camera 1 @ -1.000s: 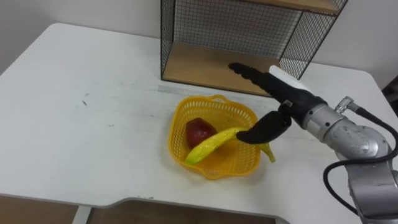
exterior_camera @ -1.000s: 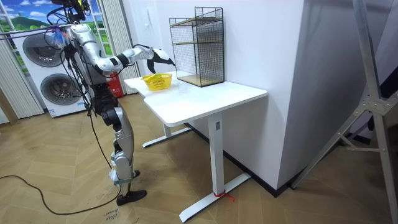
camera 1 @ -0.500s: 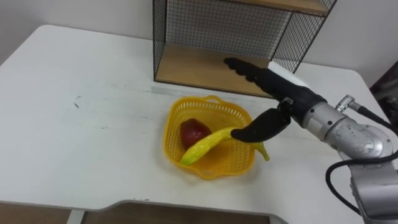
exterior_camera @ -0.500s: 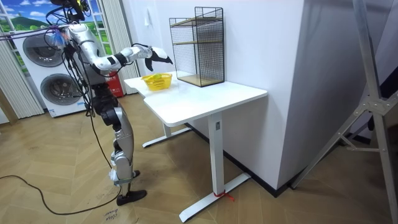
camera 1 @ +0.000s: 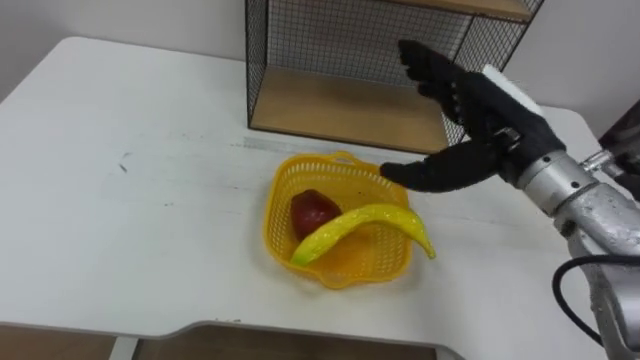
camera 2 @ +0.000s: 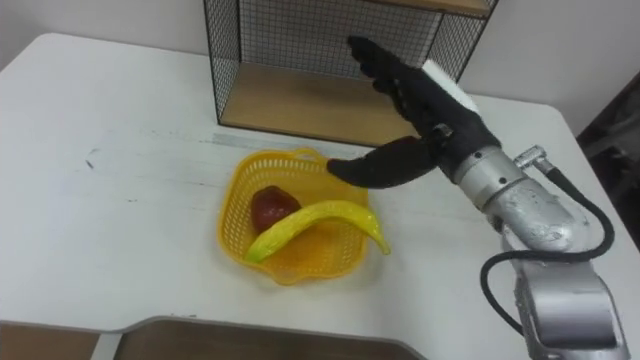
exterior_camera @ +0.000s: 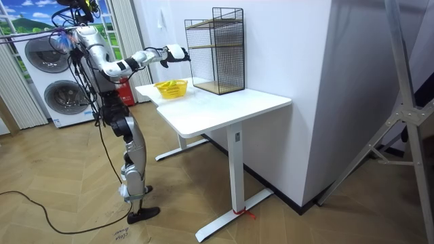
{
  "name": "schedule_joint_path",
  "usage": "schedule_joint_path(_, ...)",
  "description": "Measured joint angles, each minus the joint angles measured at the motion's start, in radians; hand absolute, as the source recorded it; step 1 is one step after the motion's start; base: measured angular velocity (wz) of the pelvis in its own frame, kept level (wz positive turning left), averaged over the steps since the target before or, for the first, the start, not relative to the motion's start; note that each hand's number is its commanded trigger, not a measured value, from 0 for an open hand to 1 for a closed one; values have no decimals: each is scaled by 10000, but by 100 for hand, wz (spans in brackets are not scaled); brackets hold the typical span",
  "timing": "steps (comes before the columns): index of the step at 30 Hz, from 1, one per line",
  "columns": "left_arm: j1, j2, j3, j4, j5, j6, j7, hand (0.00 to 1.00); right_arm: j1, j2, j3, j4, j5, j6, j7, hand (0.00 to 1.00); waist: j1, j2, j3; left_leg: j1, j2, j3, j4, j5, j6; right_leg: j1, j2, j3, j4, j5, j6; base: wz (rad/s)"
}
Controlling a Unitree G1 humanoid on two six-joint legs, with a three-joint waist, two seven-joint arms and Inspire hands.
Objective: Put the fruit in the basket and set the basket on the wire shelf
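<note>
A yellow plastic basket (camera 1: pixel 282 238) (camera 2: pixel 236 203) (exterior_camera: pixel 171 89) stands on the white table (camera 1: pixel 150 200) just in front of the wire shelf (camera 1: pixel 340 60) (exterior_camera: pixel 215 51). Inside it lie a red apple (camera 1: pixel 315 213) (camera 2: pixel 270 209) and a yellow banana (camera 1: pixel 360 226) (camera 2: pixel 315 221) whose tip sticks out over the right rim. My right hand (camera 1: pixel 475 125) (camera 2: pixel 420 120) hovers open above the basket's right side, fingers straight and pointing toward the shelf, thumb out to the left. It holds nothing and does not touch the basket.
The wire shelf has a wooden bottom board (camera 1: pixel 345 110) open to the front and an upper board. In the room view I stand at the table's end, with washing machines (exterior_camera: pixel 47 81) behind me and a white wall (exterior_camera: pixel 352 95) on the room view's right.
My right hand has risen from the basket's rim and now hangs higher, in front of the shelf. The banana stays in the basket, free of the hand.
</note>
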Motion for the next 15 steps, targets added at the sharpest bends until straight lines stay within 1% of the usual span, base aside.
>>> schedule_joint_path(1,98,-49,113,2,-281,-32,77,0,178,11,-223,0,344,-60,-264,0,-80,107,-28,-5,-8,-8,3,-13,6,-2,-12,-27,2,1,3,0)
schedule_joint_path(2,159,-66,220,4,-445,-40,111,0,256,12,-313,0,508,-74,-408,0,-104,136,-51,-5,-13,-14,-5,-14,8,-2,-16,-36,2,2,4,0)
schedule_joint_path(4,348,-79,596,15,-1220,-120,314,0,598,12,-611,73,983,-112,-940,0,-227,294,-136,1,-9,-15,2,-13,8,2,-23,-65,4,2,4,0)
schedule_joint_path(5,391,-94,764,13,-1490,-142,378,0,608,16,-641,223,1093,-157,-1049,0,-311,328,-154,8,-11,-31,1,-12,7,14,-23,-67,2,2,4,3)
schedule_joint_path(6,425,-107,1119,-8,-2156,-147,540,0,622,25,-720,575,1339,-266,-1299,0,-382,384,-174,37,-13,-37,-3,-6,3,45,-24,-64,4,2,4,0)
schedule_joint_path(7,431,-107,1386,-111,-2947,-163,790,0,771,26,-867,764,1413,-281,-1653,0,-395,420,-201,45,-19,-41,-5,1,-1,56,-26,-82,3,2,4,0)
schedule_joint_path(8,450,-107,1543,-198,-3342,-190,889,0,910,26,-963,771,1493,-281,-1853,0,-359,430,-208,47,-21,-46,-10,10,0,65,-32,-102,5,2,4,4)
schedule_joint_path(9,469,-106,1886,-349,-4012,-306,1095,0,1124,26,-1083,778,1676,-281,-2222,0,-361,459,-217,65,-24,-63,-20,24,0,89,-37,-122,3,1,3,5)
schedule_joint_path(10,494,-105,2300,-589,-4729,-333,1319,0,1346,25,-1255,819,1873,-293,-2449,0,-372,461,-212,103,-28,-91,-35,27,-5,125,-35,-124,1,1,3,3)
schedule_joint_path(11,511,-103,2467,-705,-5089,-386,1464,0,1447,25,-1333,838,1968,-290,-2582,0,-352,462,-208,124,-31,-97,-50,33,-10,140,-36,-131,-1,1,3,0)
schedule_joint_path(12,529,-109,2891,-865,-5743,-512,1689,0,1576,28,-1456,849,1980,-290,-2820,0,-335,507,-180,145,-39,-93,-53,35,-12,162,-36,-121,-15,0,3,-3)
schedule_joint_path(13,582,-103,3260,-1172,-6435,-535,2016,0,1683,28,-1584,866,1976,-292,-3097,0,-337,512,-175,161,-44,-94,-51,34,-11,182,-37,-115,-34,0,3,-3)
schedule_joint_path(14,632,-103,3410,-1386,-6739,-553,2188,0,1716,28,-1644,916,1970,-294,-3219,0,-341,530,-164,161,-46,-93,-45,34,-10,183,-38,-112,-45,0,3,0)
schedule_joint_path(15,685,-99,3686,-1775,-7211,-641,2575,0,1769,37,-1747,1038,1949,-293,-3501,0,-310,523,-168,165,-48,-74,-52,34,-10,185,-38,-93,-68,0,3,-4)
